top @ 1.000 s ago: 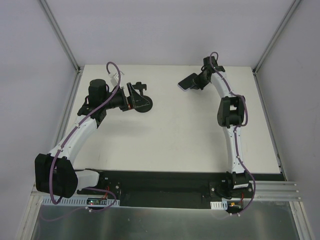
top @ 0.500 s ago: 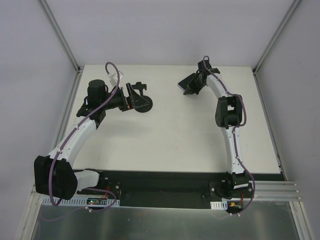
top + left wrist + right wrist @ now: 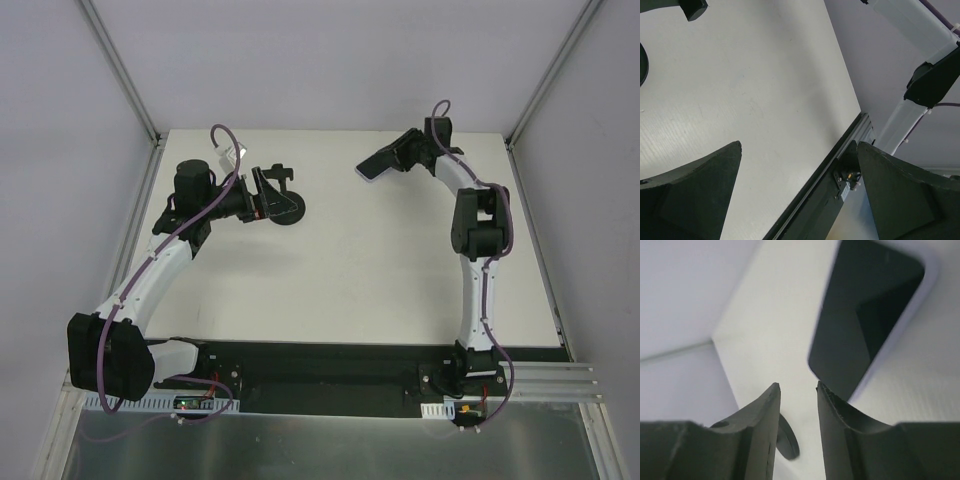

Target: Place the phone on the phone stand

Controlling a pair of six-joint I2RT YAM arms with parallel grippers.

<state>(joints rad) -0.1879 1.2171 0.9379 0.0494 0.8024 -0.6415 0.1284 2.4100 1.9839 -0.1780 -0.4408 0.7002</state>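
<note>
1. While the task wants the phone (image 3: 375, 166) resting in the phone stand (image 3: 284, 208), the two are well apart. The phone sits near the far edge of the counter (image 3: 350, 280), right of its middle, with its dark screen up. The stand is upright toward the far left corner with its forked cradle bare.
2. The right pincer (image 3: 797, 385) has its fingers only a little apart, and nothing is between them. The phone lies just beyond the tips, its near corner close beside the right finger. The wrist view is too steep to tell whether finger and phone touch.
3. From above the phone appears to lie flat, though one end might be slightly raised; the overhead view is too coarse to settle it.
4. The left pincer (image 3: 797, 145) is spread wide and holds nothing. It points at the stand, whose disc base and a tip of the cradle show at the edge of the wrist view, ahead of the fingers rather than between them. Its likely purpose there is to steady the light stand when the phone arrives.
5. The step in hand looks like the grasp, so the task is at an early stage.
6. A slim, glossy slab offers only thin edges, so the right pincer probably has to open wider and straddle the phone's sides.
7. A nudge from a fingertip could simply slide the phone across the smooth counter.
</note>
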